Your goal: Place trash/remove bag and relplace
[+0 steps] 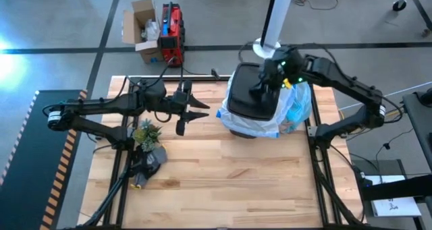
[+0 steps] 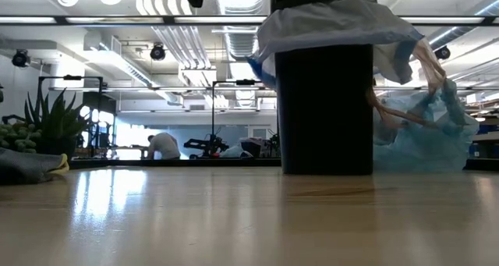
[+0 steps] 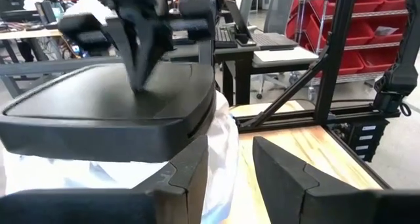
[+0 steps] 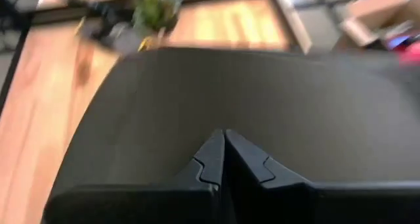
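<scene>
The wooden surface (image 1: 223, 183) is bare across its near half. On its left side stand a small green plant (image 1: 146, 132) and a dark grey cloth item (image 1: 145, 164), neither of them part of the task.

The left gripper (image 1: 200, 109) hovers above the surface just left of the bin, fingers slightly open and pointing toward it, holding nothing. Its arm reaches in nearly level from the left edge.

The black bin (image 2: 326, 110) stands upright at the far right of the surface, its black lid (image 3: 105, 112) in place. A white translucent bag (image 2: 327, 24) is folded over its rim under the lid.

The bag (image 1: 295, 108), light-blue and translucent, lies bunched on the surface against the bin's right side, touching it.

- Handling estimate: the film appears thin, light, soft and slippery. It likely collapses under any grip and may tear if pulled against an edge.
- Recommended hold: pinch a gathered fold or the reddish drawstring loops (image 2: 425, 71) at its top; a single flat layer would probably slip out.

The right gripper (image 4: 222, 159) is poised over the lid's centre, fingers pressed together and pointing down at it, holding nothing. Its arm arches in from the far right with the elbow raised.

No loose trash is visible in any view.
</scene>
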